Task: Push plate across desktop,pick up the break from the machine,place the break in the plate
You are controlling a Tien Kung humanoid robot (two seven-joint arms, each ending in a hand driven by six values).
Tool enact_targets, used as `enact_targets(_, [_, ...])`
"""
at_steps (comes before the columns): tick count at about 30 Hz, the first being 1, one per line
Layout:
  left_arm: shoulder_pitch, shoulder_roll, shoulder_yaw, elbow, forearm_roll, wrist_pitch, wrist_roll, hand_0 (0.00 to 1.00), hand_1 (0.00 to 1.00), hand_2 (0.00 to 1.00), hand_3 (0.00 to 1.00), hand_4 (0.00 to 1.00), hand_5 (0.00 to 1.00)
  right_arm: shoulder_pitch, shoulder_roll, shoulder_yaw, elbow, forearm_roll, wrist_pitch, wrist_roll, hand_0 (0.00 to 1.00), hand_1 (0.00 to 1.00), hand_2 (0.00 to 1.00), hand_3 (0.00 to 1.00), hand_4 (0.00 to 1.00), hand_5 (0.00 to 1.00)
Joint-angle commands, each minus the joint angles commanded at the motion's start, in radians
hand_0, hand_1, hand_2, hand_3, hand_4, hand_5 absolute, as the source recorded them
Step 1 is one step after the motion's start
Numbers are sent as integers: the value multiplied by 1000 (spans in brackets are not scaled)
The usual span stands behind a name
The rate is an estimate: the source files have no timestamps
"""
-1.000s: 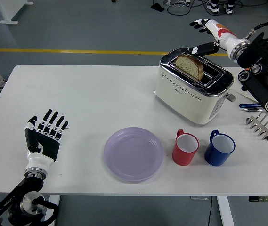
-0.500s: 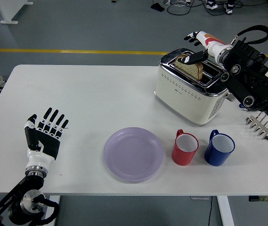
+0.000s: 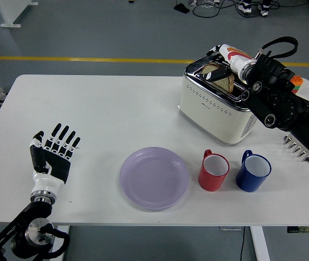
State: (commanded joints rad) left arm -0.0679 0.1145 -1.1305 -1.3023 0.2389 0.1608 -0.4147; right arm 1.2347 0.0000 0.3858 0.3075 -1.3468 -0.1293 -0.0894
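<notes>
Held above the near left corner of the worktop [image 3: 89, 109], the left hand [image 3: 51, 157] is palm-down with its fingers [image 3: 62, 136] spread and straight, holding nothing. The purple plate [image 3: 154, 177] sits well off to that hand's right, flat and bare, near the worktop's front edge. Just past the plate on its far-right side stand a red mug [image 3: 214, 172] and a blue mug [image 3: 253, 172], side by side, handles turned away from the robot.

Farther back, the cream toaster [image 3: 219, 106] stands at the right rear of the worktop, and the slice of bread [image 3: 223, 81] stands upright in its slot, top edge poking out. Its long axis runs along the slot, slanting from far left to near right in the head view. The right hand [image 3: 226, 58] has reached over from the right, its black forearm crossing above the toaster's right end, and hovers directly over the slice. The bread lies just below and slightly toward the robot from those fingertips [image 3: 211, 53]. Whether the fingers are pinched on the crust or only hanging above it cannot be told; the hand is small and partly hidden by its own wrist.

In my judgement the right hand is plainly the nearer one for the pick-up, and the lift should go straight up along the slot. The plate then lies down and to the left of the fingers, well apart from the toaster.
</notes>
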Motion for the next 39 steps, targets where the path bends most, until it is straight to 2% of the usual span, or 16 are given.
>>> enact_targets(1, [-1,0,0,0,0,0,0,739,723,748,683,515,998,2,0,-18,-9,6,-9,1,651,644,636,729,834,323])
enact_targets(6, [-3,0,2,2,-1,0,-2,739,723,748,683,515,998,11,0,-99,-48,57,-33,-2,651,644,636,729,834,323])
enact_targets(7, [-4,0,2,2,-1,0,-2,719,690,704,632,515,998,15,0,-124,-61,81,-37,-2,542,594,589,699,817,304])
enact_targets(13, [-8,-1,7,7,-2,0,-3,719,690,704,632,515,998,21,0,-209,-86,177,-55,11,542,594,589,699,817,304])
enact_targets(14, [-8,-1,7,8,-2,0,-4,706,673,674,588,517,998,21,0,-221,-88,193,-56,14,457,535,553,665,795,268])
enact_targets(18, [-10,-2,7,12,-2,0,-4,706,673,674,588,517,998,18,0,-241,-86,230,-57,26,457,535,553,665,795,268])
enact_targets(19, [-10,-2,7,12,-2,0,-4,700,649,645,553,527,998,17,0,-244,-85,237,-58,29,358,447,479,573,720,201])
enact_targets(24, [-10,-2,5,15,-3,1,-5,700,649,645,553,527,998,13,0,-286,-81,322,-75,40,358,447,479,573,720,201])
enact_targets(25, [-10,-2,5,15,-3,1,-5,694,640,623,542,537,998,12,0,-291,-80,329,-75,40,309,401,436,535,673,204])
enact_targets(27, [-11,-2,5,15,-3,0,-6,694,640,623,542,537,998,11,0,-311,-80,356,-78,37,309,401,436,535,673,204])
enact_targets(31, [-12,-2,6,15,-3,0,-6,694,640,623,542,537,998,9,0,-331,-80,381,-89,39,309,401,436,535,673,204])
enact_targets(32, [-12,-2,6,15,-3,0,-6,697,648,625,544,561,998,9,0,-340,-80,392,-95,39,248,340,405,490,604,160])
enact_targets(37, [-12,-3,6,17,-3,1,-7,697,648,625,544,561,998,7,0,-343,-73,397,-127,36,248,340,405,490,604,160])
enact_targets(38, [-12,-3,7,18,-3,1,-7,701,664,662,591,594,998,6,0,-336,-70,389,-134,36,203,311,397,476,482,98])
enact_targets(39, [-12,-3,7,18,-3,1,-7,701,664,662,591,594,998,5,0,-330,-68,382,-142,37,203,311,397,476,482,98])
